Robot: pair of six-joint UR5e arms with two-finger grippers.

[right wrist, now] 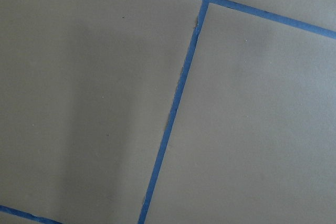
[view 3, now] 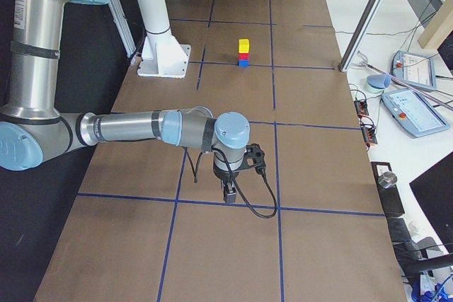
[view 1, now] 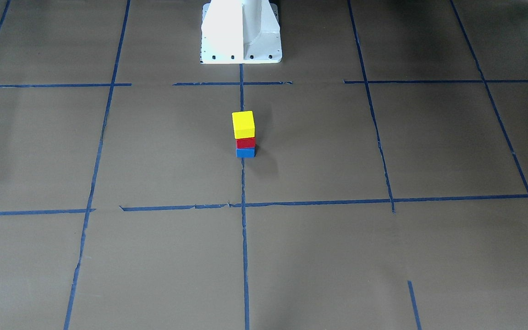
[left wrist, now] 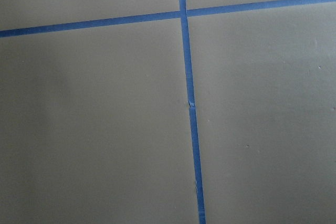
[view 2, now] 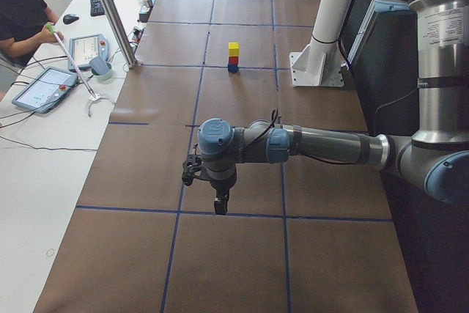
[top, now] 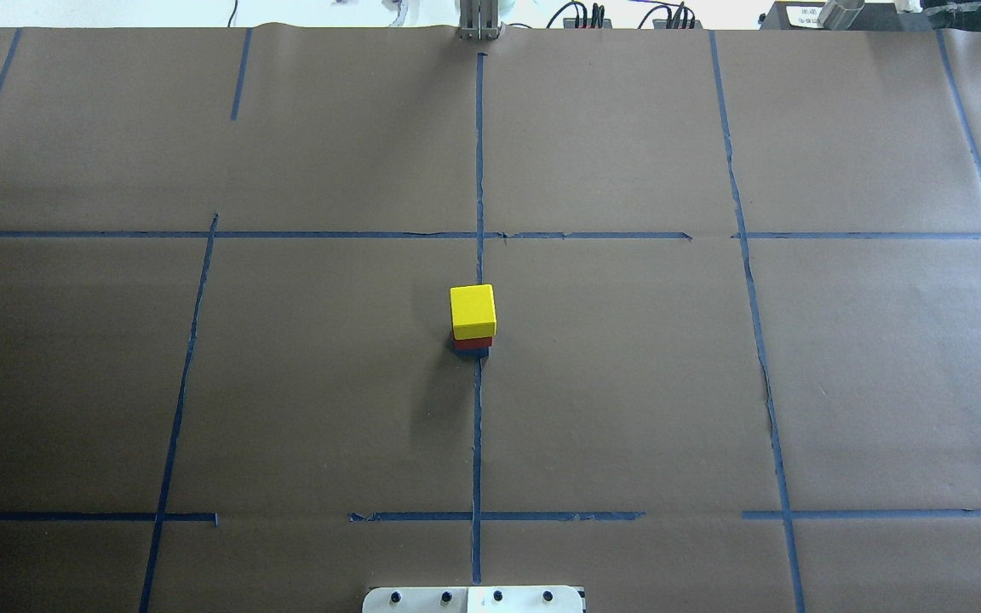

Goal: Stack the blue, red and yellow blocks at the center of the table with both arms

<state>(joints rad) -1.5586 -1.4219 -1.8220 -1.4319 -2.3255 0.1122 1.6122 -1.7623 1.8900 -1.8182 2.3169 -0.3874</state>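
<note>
Stacking is judged done, yellow block (view 1: 243, 123) on red block (view 1: 245, 142) on blue block (view 1: 245, 152); whether left gripper (view 2: 219, 204) or right gripper (view 3: 229, 193) is parted cannot be told.

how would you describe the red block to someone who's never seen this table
From the white base, follow the blue tape line out to the small stack sitting on it. The red block is the middle one, under the yellow block and on the blue block.
</note>
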